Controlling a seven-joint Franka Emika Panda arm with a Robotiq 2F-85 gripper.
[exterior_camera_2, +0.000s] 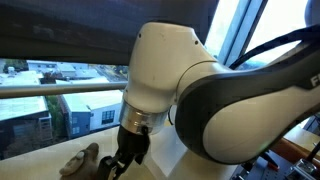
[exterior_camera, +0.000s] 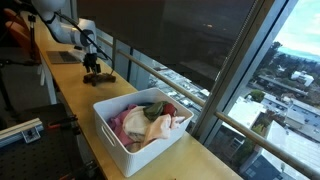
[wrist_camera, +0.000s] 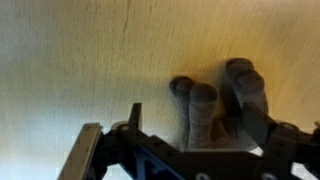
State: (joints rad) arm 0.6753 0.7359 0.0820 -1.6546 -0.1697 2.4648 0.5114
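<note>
the robotiq gripper (wrist_camera: 190,130) hangs low over a long pale wooden table (exterior_camera: 75,95) at its far left end, jaws spread wide and pinching nothing. a soft grey-brown fabric thing (wrist_camera: 205,105) with stubby finger-like lobes, perhaps a glove or plush toy as the wrist view is blurred, lies flat on the wood between the jaws, closer to the one on the right of that view. a white plastic basket (exterior_camera: 112,133) heaped with pink and green cloth stands well apart, nearer and to the right on the same table.
</note>
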